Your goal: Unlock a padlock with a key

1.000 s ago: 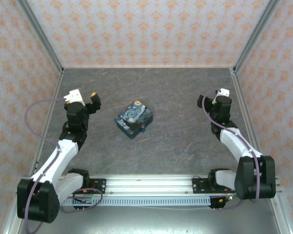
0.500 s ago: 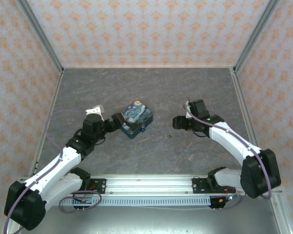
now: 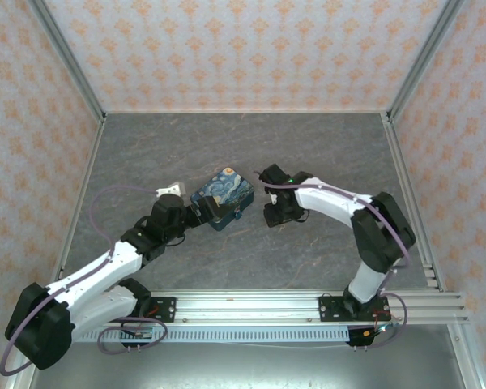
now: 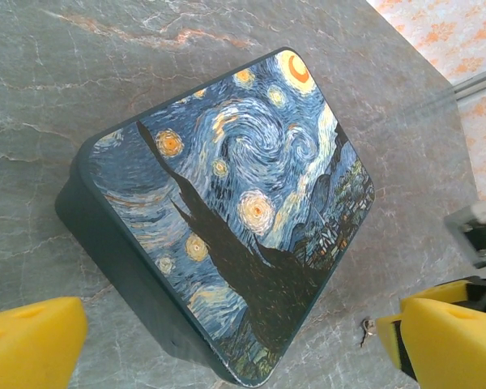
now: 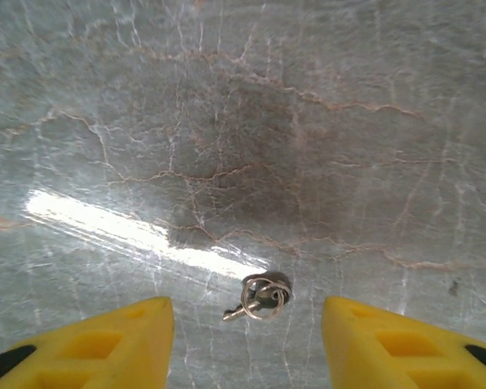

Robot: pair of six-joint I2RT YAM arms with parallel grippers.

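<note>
The blue-and-yellow swirl-painted tin [image 3: 223, 194] lies mid-table. A tiny dark teal bit at its near-right edge looks like the padlock [image 3: 239, 212]; in the left wrist view that side of the tin [image 4: 227, 203] is hidden. A small key on a wire ring [image 5: 259, 298] lies on the table right of the tin, and the key [image 4: 364, 331] also lies by the right yellow finger in the left wrist view. My left gripper [image 3: 198, 213] [image 4: 239, 352] is open, its fingers held above the tin's near-left side. My right gripper [image 3: 273, 214] [image 5: 247, 344] is open, low over the key, which lies between its fingers.
The grey marbled tabletop [image 3: 308, 146] is enclosed by patterned walls and a metal frame [image 3: 405, 77]. A rail [image 3: 251, 306] runs along the near edge by the arm bases.
Both arms swung in from the outer sides and came down. The left gripper came above the tin's near-left side. The right gripper moved left and down over the key.
</note>
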